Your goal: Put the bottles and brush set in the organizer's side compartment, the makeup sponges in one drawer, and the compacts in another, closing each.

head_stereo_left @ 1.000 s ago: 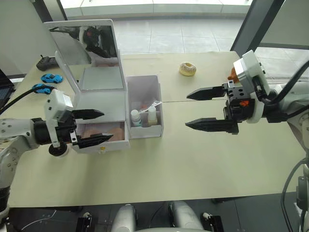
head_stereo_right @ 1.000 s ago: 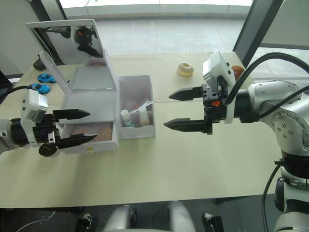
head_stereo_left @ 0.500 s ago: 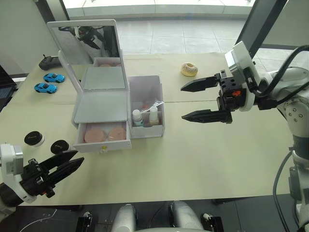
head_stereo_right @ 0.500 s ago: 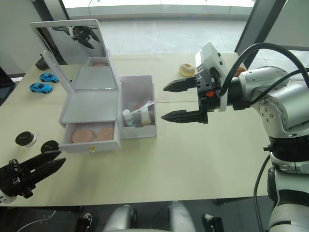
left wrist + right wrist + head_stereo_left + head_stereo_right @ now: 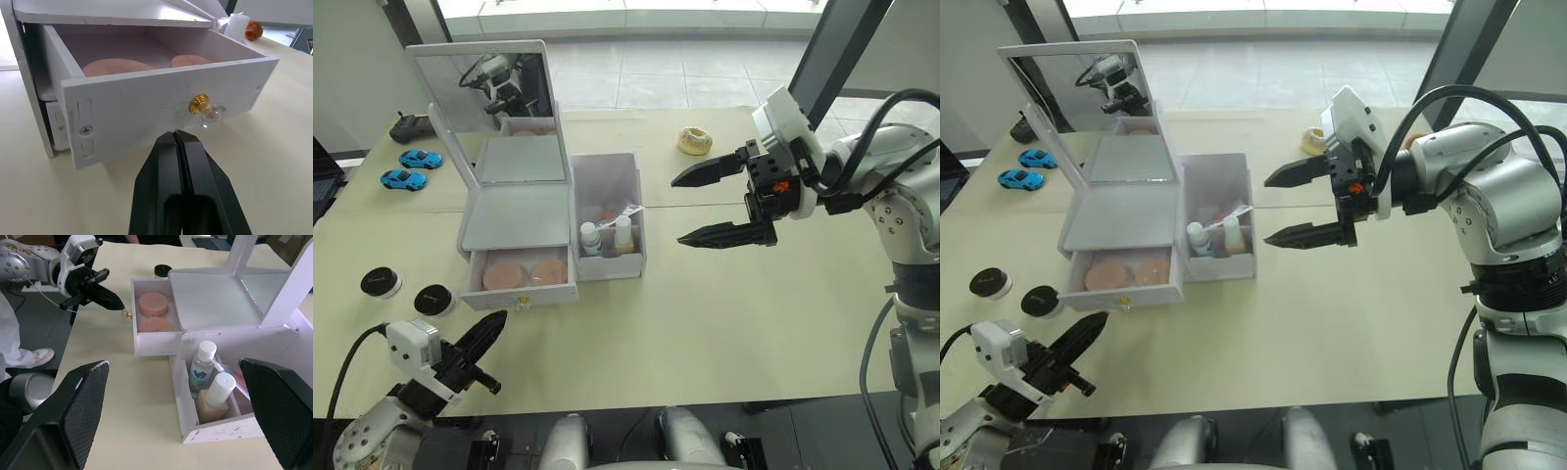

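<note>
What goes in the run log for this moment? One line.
left end effector shut, before drawer knob | drawer open, sponges inside | right end effector open

Two bottles (image 5: 607, 236), two sponges (image 5: 523, 273), two compacts (image 5: 407, 292)

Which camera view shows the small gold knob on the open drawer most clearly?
The left wrist view: the knob sits close up on the drawer front, just beyond the shut left gripper. The right wrist view shows it small; in both eye views it is a tiny speck.
</note>
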